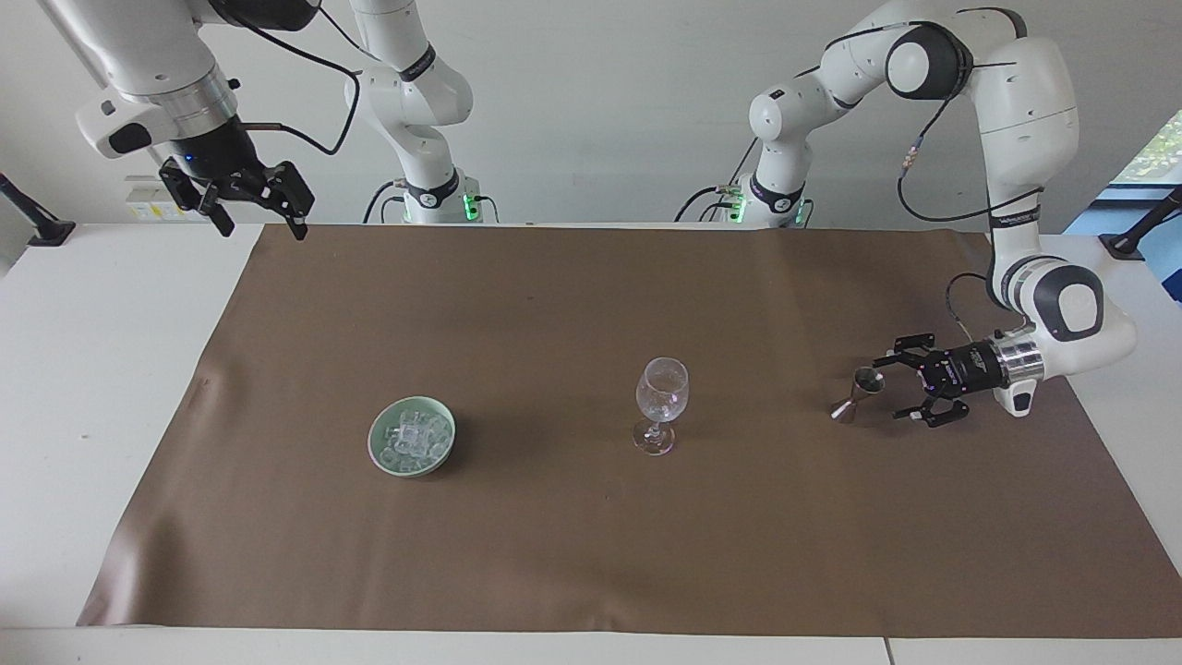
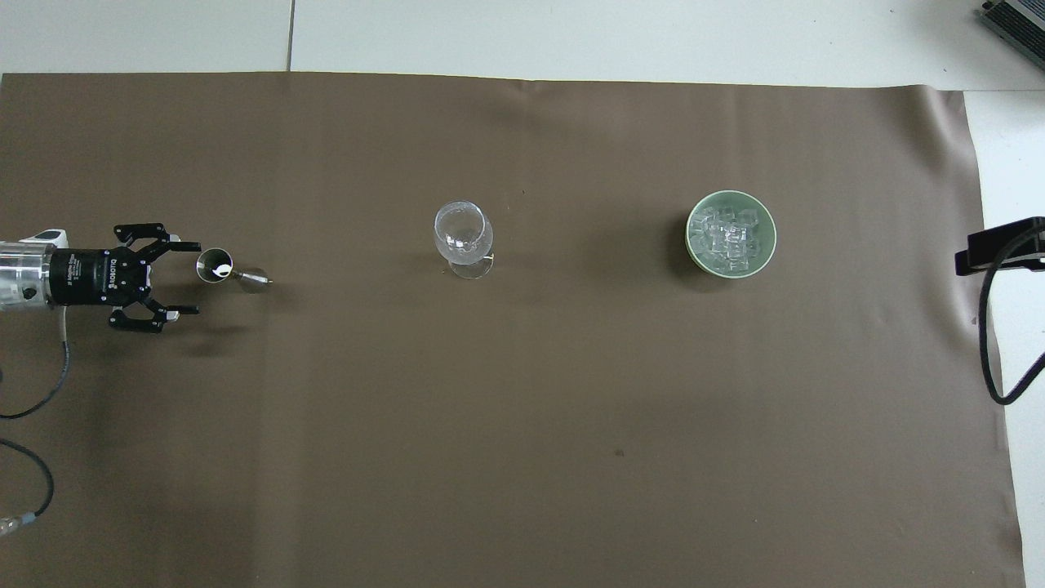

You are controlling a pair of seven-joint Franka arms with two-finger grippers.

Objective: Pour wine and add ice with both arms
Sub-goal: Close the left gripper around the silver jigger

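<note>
A clear stemmed wine glass [image 1: 661, 397] [image 2: 463, 237] stands upright mid-mat. Toward the right arm's end sits a pale green bowl [image 1: 378, 445] [image 2: 692, 245] piled with ice [image 1: 413, 434] [image 2: 729, 234]. A small steel jigger [image 1: 859, 392] [image 2: 219, 267] stands toward the left arm's end. My left gripper [image 1: 894, 389] [image 2: 194, 278] lies level and low over the mat, open, its fingertips just short of the jigger and not touching it. My right gripper [image 1: 263, 228] waits open, raised at the middle of the mat's right-arm end. The wine is hidden; I cannot tell whether the jigger holds any.
A brown mat [image 1: 591, 554] [image 2: 522, 457] covers most of the white table. A grey device [image 2: 1016, 20] shows at the table's farthest corner.
</note>
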